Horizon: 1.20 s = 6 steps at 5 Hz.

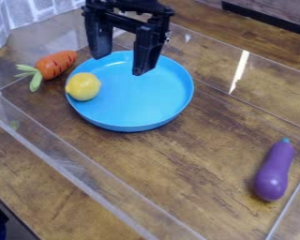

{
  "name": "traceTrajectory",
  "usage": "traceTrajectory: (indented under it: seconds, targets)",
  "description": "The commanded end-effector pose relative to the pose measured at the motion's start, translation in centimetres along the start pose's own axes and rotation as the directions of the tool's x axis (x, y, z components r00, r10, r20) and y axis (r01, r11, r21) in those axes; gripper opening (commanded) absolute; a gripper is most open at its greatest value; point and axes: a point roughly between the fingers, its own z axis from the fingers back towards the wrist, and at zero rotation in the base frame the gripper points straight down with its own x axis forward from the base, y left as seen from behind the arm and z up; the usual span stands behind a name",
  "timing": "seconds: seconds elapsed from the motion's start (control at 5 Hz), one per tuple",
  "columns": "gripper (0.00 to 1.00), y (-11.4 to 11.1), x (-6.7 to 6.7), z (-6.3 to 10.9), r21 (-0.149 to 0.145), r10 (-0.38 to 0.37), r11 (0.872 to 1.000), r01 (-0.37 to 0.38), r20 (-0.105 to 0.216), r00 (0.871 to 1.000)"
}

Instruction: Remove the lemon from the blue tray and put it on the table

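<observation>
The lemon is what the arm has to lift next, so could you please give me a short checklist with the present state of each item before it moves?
1. Lemon lies inside the blue tray, near its left rim: ok.
2. Gripper has its jaws open and empty: ok.
3. Gripper is lined up over the lemon: not ok; it hangs over the tray's far side, to the right of the lemon.
4. Nothing rests on top of the lemon: ok.
5. Bare table for setting it down: ok, in front of the tray.
6. Carrot keeps clear of the lemon: ok, it lies outside the tray; the eggplant is far right.
</observation>
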Motion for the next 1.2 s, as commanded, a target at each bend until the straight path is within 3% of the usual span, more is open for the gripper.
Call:
traceTrajectory:
  seconds: [0.0,0.4,0.6,0.8,1.0]
  targets:
    - [1.0,0.4,0.2,-0.2,0.001,0.001,1.0,-0.001,-0.016,1.0]
    - [1.0,2.6,-0.8,-2.5,0.023,0.012,1.0,-0.011,-0.039,0.999]
    - [1.0,4.0,-1.9,-2.7,0.029,-0.009,1.0,0.01,-0.047,0.999]
    - [1.0,5.7,-2.8,-2.6,0.024,-0.038,0.999,0.039,-0.042,0.998]
    - [1.0,6.8,-2.7,-2.8,-0.011,-0.015,1.0,0.014,-0.021,1.0]
